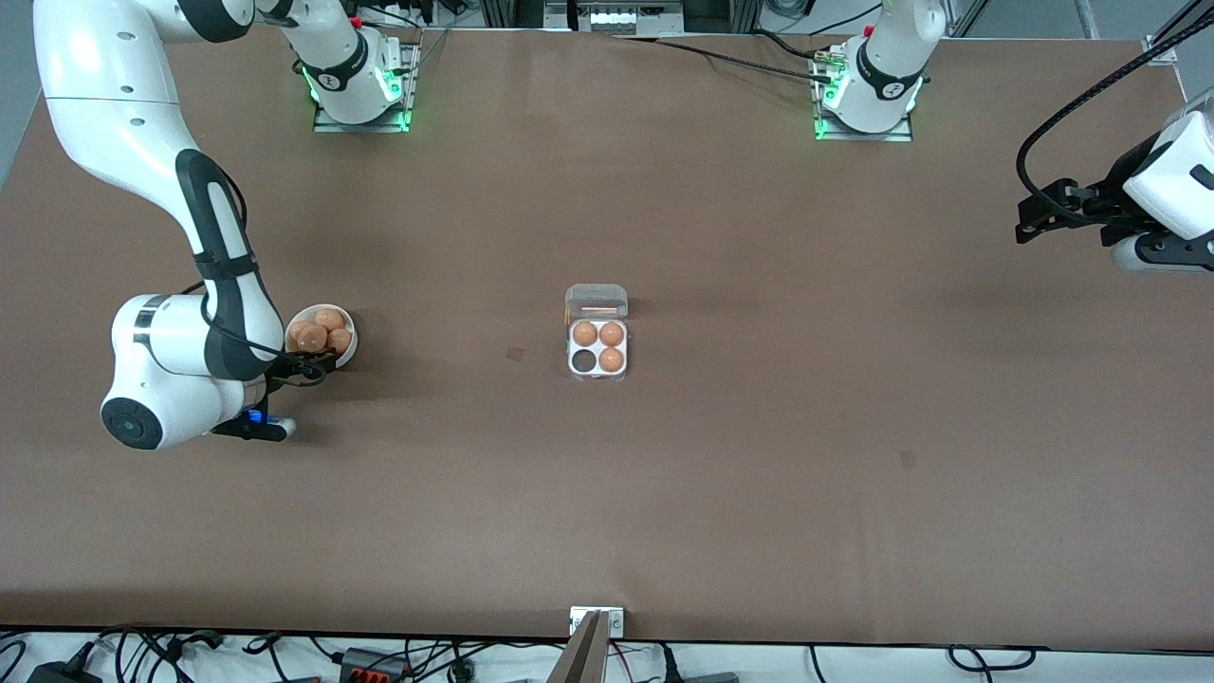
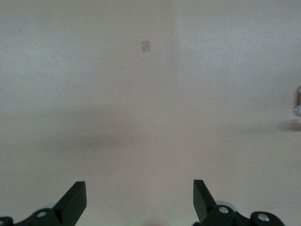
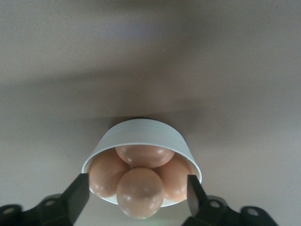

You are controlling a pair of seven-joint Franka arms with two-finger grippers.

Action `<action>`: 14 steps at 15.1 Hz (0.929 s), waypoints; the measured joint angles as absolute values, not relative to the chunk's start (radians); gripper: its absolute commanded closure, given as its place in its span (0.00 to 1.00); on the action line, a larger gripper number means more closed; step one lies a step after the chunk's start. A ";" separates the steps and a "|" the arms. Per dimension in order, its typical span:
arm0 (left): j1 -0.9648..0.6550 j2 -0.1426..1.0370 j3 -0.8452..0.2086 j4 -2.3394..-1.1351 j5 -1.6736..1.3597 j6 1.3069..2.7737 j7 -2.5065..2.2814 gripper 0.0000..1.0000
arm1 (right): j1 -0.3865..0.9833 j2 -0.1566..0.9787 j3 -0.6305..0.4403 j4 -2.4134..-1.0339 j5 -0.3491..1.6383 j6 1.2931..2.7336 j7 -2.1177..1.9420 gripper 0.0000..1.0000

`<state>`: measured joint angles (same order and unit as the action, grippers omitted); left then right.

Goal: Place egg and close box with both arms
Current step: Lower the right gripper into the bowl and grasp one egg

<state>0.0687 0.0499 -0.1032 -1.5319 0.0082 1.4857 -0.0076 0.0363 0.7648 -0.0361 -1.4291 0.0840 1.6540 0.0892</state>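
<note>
My right gripper [image 3: 136, 195] spread wide, straddling top egg [image 3: 140, 192] in bowl [image 3: 141, 133]; box [image 1: 597, 348] mid-table, lid up, one cell empty; left gripper [image 2: 140, 197] open, waiting

Two big white robot arms, the right arm [image 1: 142, 190] and the left arm [image 1: 1171, 185], have shiny round shells and black bands at the joints. Thin black cables [image 1: 1072, 114] loop along them. Green lights glow at their round white bases [image 1: 356, 81]. Each ends in black pointed fingers [image 2: 75, 200].
</note>
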 measured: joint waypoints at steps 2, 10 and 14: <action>0.068 0.050 -0.104 -1.532 0.008 1.486 -0.008 0.00 | 0.035 0.765 -0.036 -1.429 0.084 1.639 0.089 0.26; 0.068 0.050 -0.104 -1.532 0.008 1.486 -0.008 0.00 | 0.034 0.765 -0.036 -1.429 0.085 1.627 0.089 0.66; 0.068 0.050 -0.104 -1.532 0.008 1.486 -0.008 0.00 | 0.034 0.765 -0.036 -1.428 0.087 1.626 0.089 0.78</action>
